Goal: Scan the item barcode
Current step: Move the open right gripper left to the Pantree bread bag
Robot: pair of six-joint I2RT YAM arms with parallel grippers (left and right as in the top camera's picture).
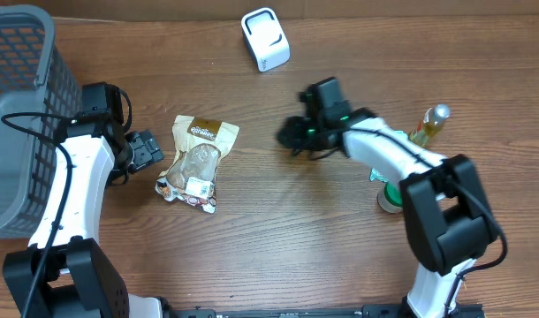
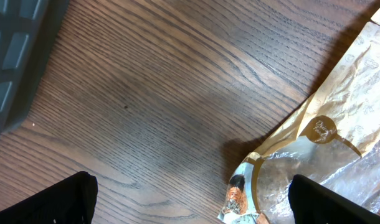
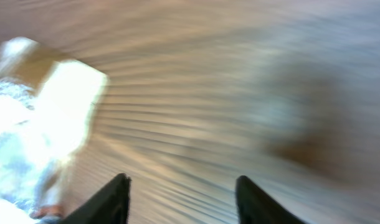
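Overhead view sets the left claw [image 1: 148, 150] just beside the left edge of the snack bag [image 1: 197, 163], its jaws spread wide and holding nothing; the right claw [image 1: 292, 134] hangs on the bag's other side, clearly apart from it, jaws parted and likewise empty; the bag itself lies flat on the table [image 1: 278, 256] between the two arms. A white box-like device [image 1: 265, 40], probably the scanner, stands near the far edge, well apart from the bag.

As things lie, I judge the scan not yet under way; neither claw has the bag, and the bag is nowhere near the device. What seems left is to grip the bag, lift it, turn its code toward the device and hold it there. A small white label [image 1: 197, 185] shows on the bag's near end, but whether it carries the barcode is too small to tell.

Only the overhead view shows both arms, the device, the grey basket [image 1: 22, 115] at the left and a bottle [image 1: 428, 124] at the right. The left wrist view gives what that one cannot; the crinkled paper-and-clear-film edge of the bag [image 2: 339, 143] up close, the dark fingertips [image 2: 65, 202] far apart at the frame's bottom corners, and a corner of the basket [image 2: 15, 62]. The right wrist view is smeared by blur; it shows two fingers [image 3: 109, 202] with bare wood between them and the bag as a pale patch [image 3: 28, 124] off to the left.
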